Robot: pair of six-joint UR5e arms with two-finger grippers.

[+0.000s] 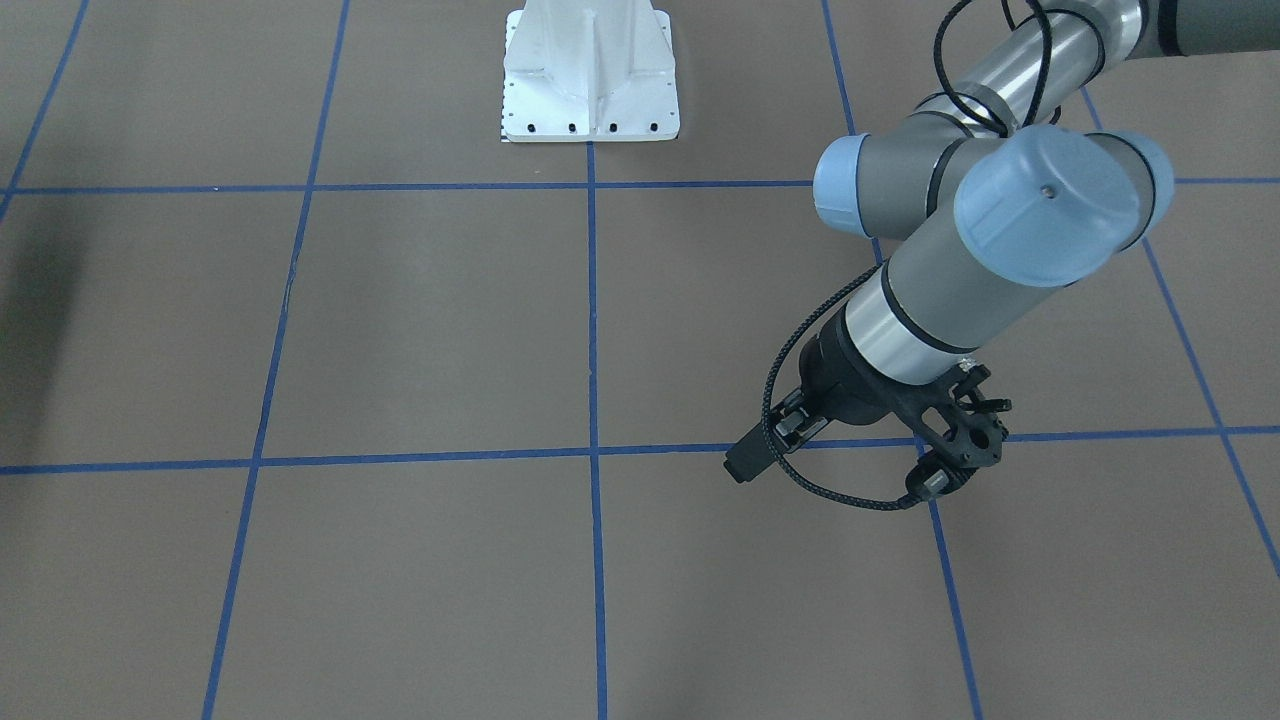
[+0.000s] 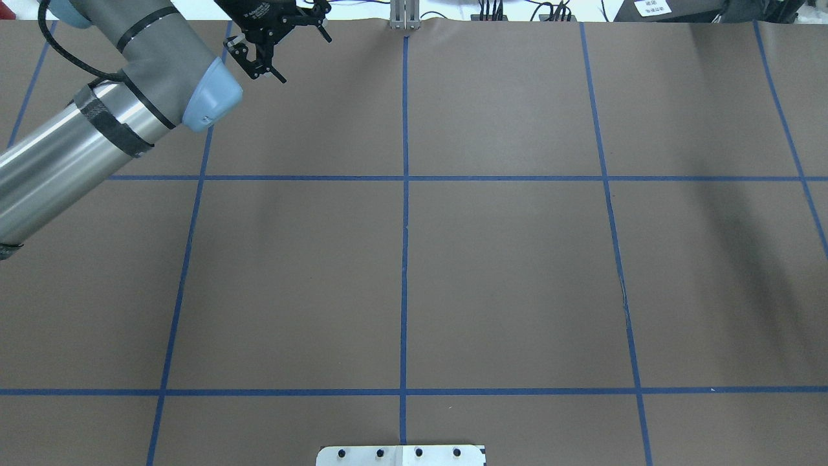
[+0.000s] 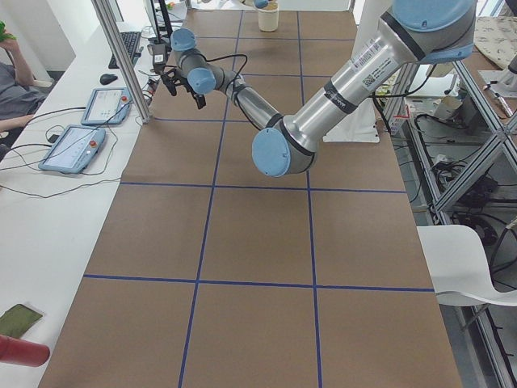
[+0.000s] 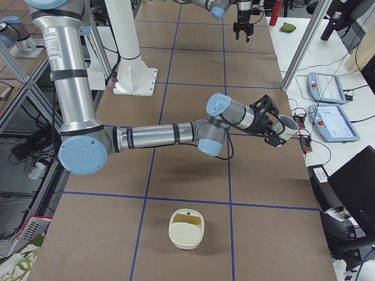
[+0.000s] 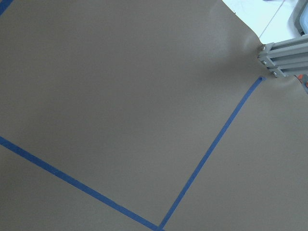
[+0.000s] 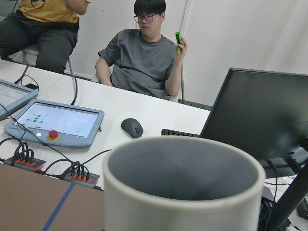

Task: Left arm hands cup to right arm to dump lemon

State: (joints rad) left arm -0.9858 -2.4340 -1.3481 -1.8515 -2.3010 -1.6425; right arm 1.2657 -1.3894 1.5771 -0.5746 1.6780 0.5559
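One cup (image 4: pixel 288 126) is carried at right gripper (image 4: pixel 274 130), finger state unreadable; left gripper (image 1: pixel 850 455) is spread empty, handover judged done.

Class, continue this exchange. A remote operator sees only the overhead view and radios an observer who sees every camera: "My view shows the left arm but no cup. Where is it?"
Observer: The right-end view shows the cup at the right hand, raised off the table near its operators' edge.
Operator: Is the lemon inside it?
Observer: The right wrist view looks into the cup's grey inside, and no lemon shows in the part that is visible.
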